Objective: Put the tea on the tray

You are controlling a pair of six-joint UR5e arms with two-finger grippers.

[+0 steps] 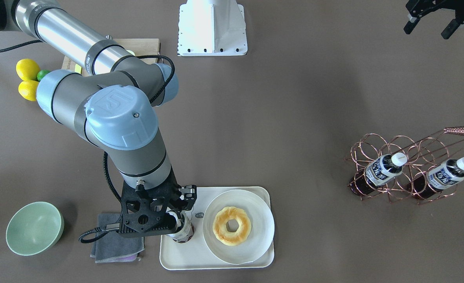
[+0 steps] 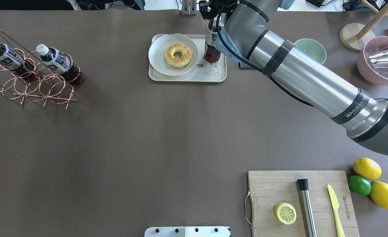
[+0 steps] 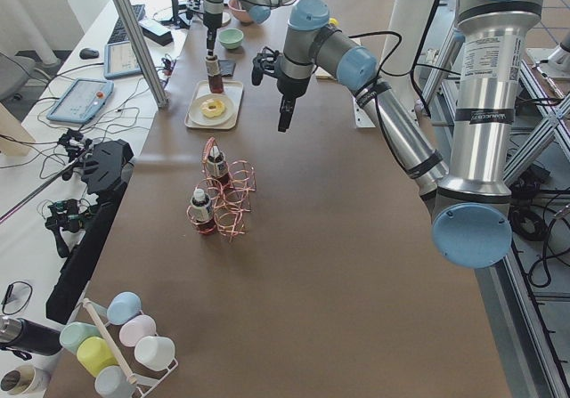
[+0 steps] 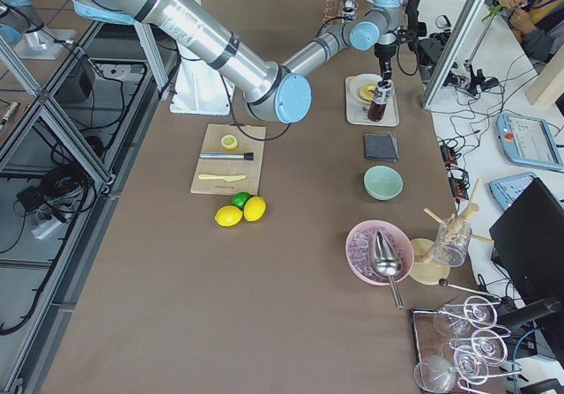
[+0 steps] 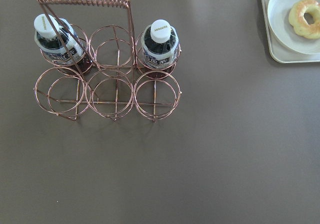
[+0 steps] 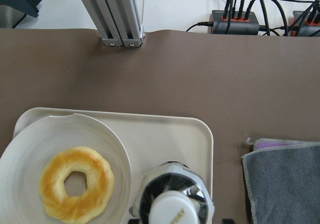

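The tea, a small bottle with a white cap and dark brown contents, stands upright on the left part of the cream tray, beside the bear drawing. It also shows in the overhead view and from above in the right wrist view. My right gripper is around the bottle's top and is opening. My left gripper is open and empty, high above the table, far from the tray. Two alike bottles lean in a copper wire rack.
A white plate with a doughnut fills the tray's other half. A grey cloth and a green bowl lie beside the tray. A wooden cutting board with knife and lemon half, and whole lemons, sit near my base.
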